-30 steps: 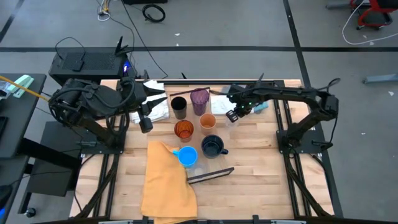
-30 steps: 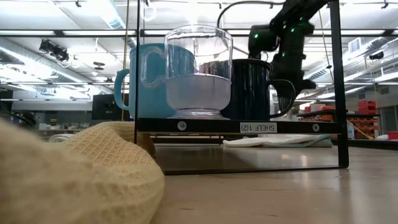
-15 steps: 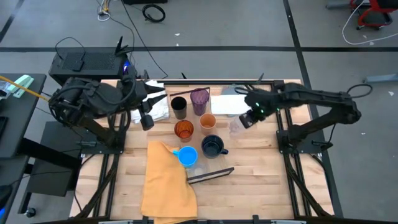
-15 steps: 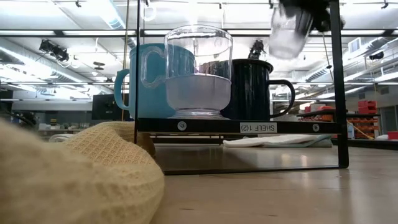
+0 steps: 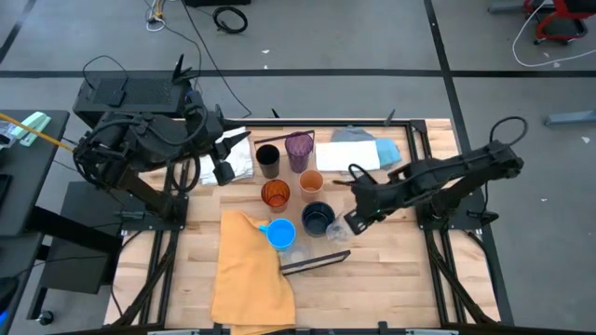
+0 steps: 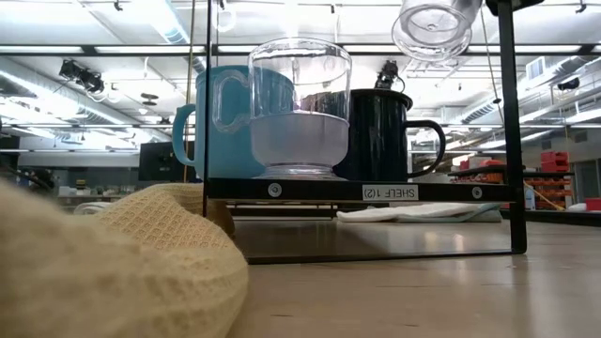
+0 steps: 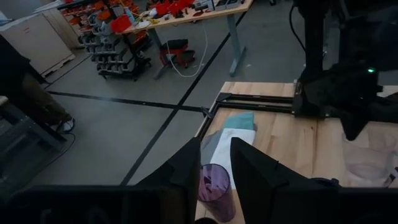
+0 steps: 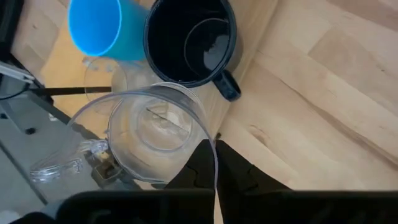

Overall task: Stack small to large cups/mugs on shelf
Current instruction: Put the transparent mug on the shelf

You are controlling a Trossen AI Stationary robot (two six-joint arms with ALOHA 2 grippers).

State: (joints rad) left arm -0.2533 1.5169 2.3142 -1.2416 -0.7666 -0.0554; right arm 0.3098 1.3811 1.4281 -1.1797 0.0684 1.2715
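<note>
- The right pincer (image 5: 352,221), right of centre in the high view, is pinching a clear plastic cup (image 8: 155,140) by its rim; in the low view that cup (image 6: 434,26) hangs at the top right, above the shelf.
- Just beside it stand the dark navy mug (image 5: 318,220) and the bright blue mug (image 5: 279,234), with a clear mug (image 6: 299,108) in front of them on the shelf (image 6: 362,191).
- Farther up the frame sit the orange tumbler (image 5: 275,194), peach cup (image 5: 311,181), purple tumbler (image 5: 299,147) and black cup (image 5: 267,159).
- The left pincer (image 5: 222,172) waits at the upper left, fingers only narrowly apart, nothing between them.
- The counter (image 5: 391,279) is pale slatted wood; a mustard-yellow cloth (image 5: 250,274) lies at the lower left, folded cloths (image 5: 358,152) at the upper right.
- Around it is grey floor (image 5: 372,46) with dark lines and cables.
- The low view shows ceiling strip lights (image 6: 94,52) behind.
</note>
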